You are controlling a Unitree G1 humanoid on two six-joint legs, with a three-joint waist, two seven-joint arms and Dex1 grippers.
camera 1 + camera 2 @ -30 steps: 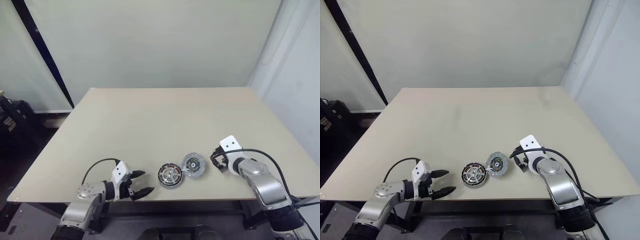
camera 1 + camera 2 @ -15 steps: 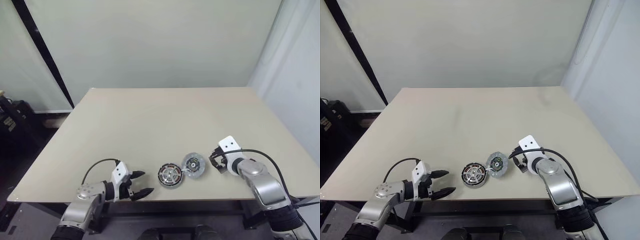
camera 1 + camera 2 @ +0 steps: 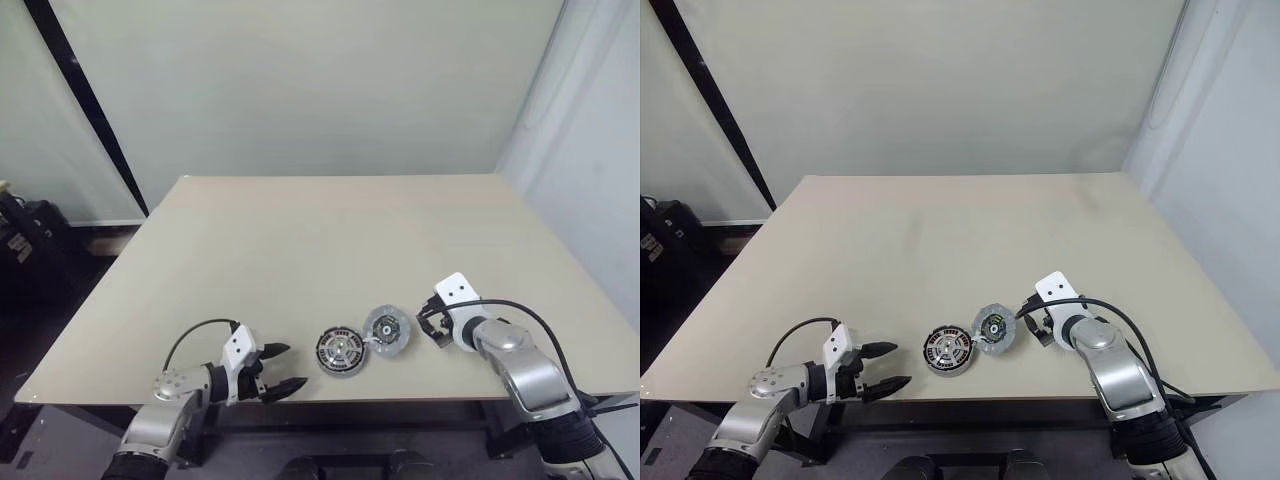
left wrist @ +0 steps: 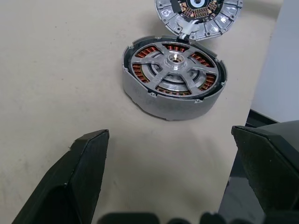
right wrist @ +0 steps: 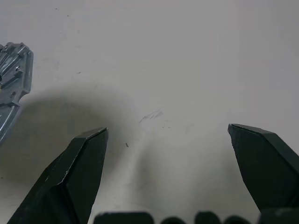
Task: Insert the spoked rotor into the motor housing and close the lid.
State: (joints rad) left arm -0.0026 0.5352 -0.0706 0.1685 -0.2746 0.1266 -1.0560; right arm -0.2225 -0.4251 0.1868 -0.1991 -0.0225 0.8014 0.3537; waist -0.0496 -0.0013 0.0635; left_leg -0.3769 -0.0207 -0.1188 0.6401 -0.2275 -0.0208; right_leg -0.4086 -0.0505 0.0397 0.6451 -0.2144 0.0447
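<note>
Left gripper [image 3: 282,368]: spread wide, nothing held, near the table's [image 3: 300,250] front edge. Housing [image 3: 338,352]: set beside it, rotor [image 4: 175,70] seated inside. Lid [image 3: 386,330]: lying open, touching the housing. Right gripper [image 3: 428,325]: spread wide, nothing held, beside the lid.

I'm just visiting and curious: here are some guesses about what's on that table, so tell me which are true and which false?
1. The spoked rotor already sits inside the motor housing. True.
2. The lid is shut over the housing. False: it lies open beside the housing, joined at its edge.
3. The left gripper is open and holds nothing. True.
4. The right gripper is clamped on the lid. False: it is open, beside the lid, with bare table between its fingers.
</note>
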